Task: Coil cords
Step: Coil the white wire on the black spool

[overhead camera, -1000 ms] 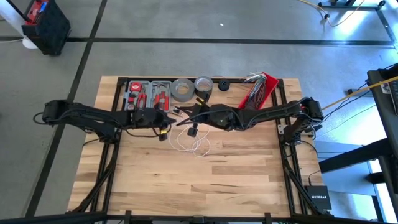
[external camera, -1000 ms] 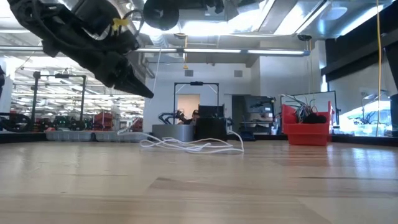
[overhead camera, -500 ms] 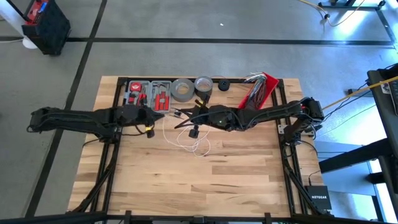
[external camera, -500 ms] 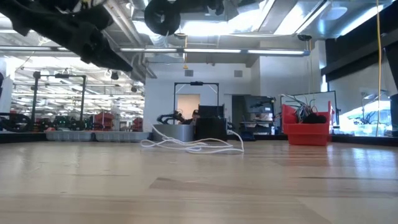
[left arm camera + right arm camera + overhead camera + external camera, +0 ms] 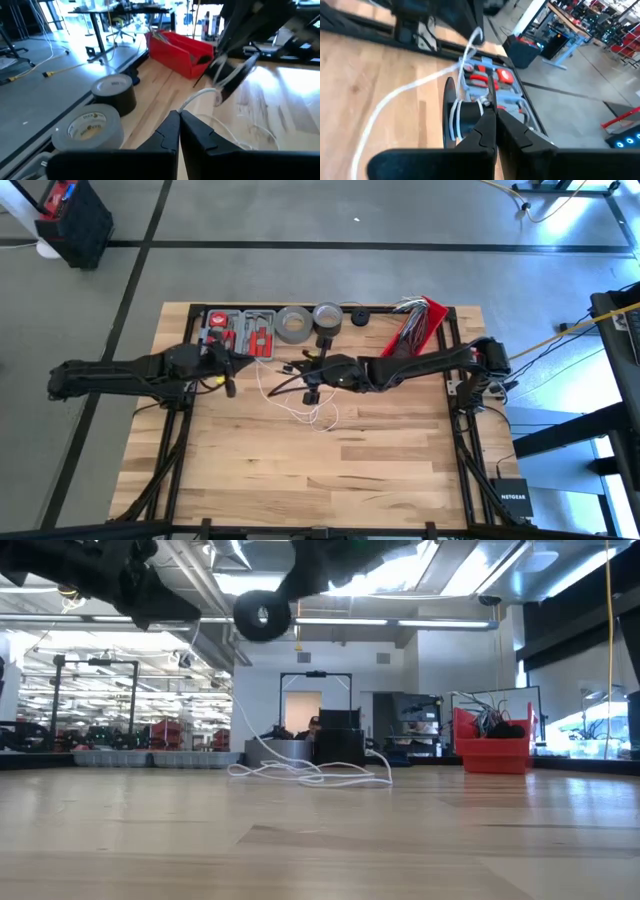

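Note:
The thin white cord lies in loose loops (image 5: 312, 412) on the wooden table (image 5: 330, 470). One strand (image 5: 232, 710) rises from the loops to my left gripper (image 5: 233, 380), which is shut on it and held high over the table's left half. Another stretch (image 5: 405, 92) runs to a black spool (image 5: 262, 615) with a few white turns on it. My right gripper (image 5: 312, 377) is shut on that spool above the table's middle. The two grippers face each other. My left gripper pinches the cord between its two shut fingertips; the strand comes out at the tips (image 5: 186, 102). The fingers reach nearly level from the table's left. The cord sags slack from there. My right gripper is shut on the black spool (image 5: 461, 120), coming from the table's right and slanting slightly down. Its own fingers hide the exact place of contact. The spool is lifted clear of the table, its round side (image 5: 262, 615) facing the near edge.
Along the far edge stand a grey case of red tools (image 5: 238, 330), two grey tape rolls (image 5: 293, 325) (image 5: 327, 314), a small black piece (image 5: 358, 317) and a red bin of wires (image 5: 420, 325). Bare wood fills the near half.
My left gripper has drawn back toward the table's left edge and risen, staying shut and pulling a strand of cord up out of the loops. My right gripper has sunk a little with the spool and rolled slightly.

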### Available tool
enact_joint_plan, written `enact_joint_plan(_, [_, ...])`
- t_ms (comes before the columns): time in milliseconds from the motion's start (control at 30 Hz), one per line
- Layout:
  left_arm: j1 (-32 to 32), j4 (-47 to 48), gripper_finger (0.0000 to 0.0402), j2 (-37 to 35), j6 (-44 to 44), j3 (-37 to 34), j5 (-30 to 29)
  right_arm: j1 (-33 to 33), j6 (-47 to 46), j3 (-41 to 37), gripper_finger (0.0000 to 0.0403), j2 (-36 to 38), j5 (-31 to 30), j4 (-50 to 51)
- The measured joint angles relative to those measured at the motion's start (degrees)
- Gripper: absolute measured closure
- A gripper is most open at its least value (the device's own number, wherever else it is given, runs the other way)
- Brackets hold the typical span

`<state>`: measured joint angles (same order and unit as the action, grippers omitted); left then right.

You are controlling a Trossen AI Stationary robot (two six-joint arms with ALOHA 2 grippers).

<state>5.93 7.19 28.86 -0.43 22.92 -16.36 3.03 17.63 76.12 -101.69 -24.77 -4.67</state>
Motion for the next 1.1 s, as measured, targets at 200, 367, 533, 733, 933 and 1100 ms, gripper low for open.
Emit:
enact_joint_plan(200, [0.0, -0.2, 0.0399, -2.4, -0.6, 0.0, 0.0, -0.2, 1.1, 0.0, 0.0398, -1.2, -0.1, -0.4])
enact_joint_plan(367, [0.0, -3.4, 0.0399, -3.1, -4.4, 0.0, 4.5, -0.8, 1.5, 0.0, 0.0398, -3.1, -4.2, -0.6])
enact_joint_plan(533, [-0.4, -6.1, 0.0397, -1.1, -6.5, 0.0, 9.4, -2.4, -0.5, 0.0, 0.0398, -4.4, -5.6, -4.4])
enact_joint_plan(733, [-2.8, -11.2, 0.0397, 4.1, -6.4, 0.0, 9.7, -3.1, -2.3, 0.0, 0.0398, -5.6, -4.9, -6.1])
enact_joint_plan(933, [-4.2, -17.3, 0.0397, 10.4, -5.4, 0.0, 9.5, -3.1, -2.6, 0.0, 0.0398, -6.3, -2.7, -8.5])
enact_joint_plan(1100, [-4.2, -24.0, 0.0396, 17.1, -3.7, 0.0, 5.5, -3.1, -2.7, 0.0, 0.0398, -6.3, -1.1, -9.2])
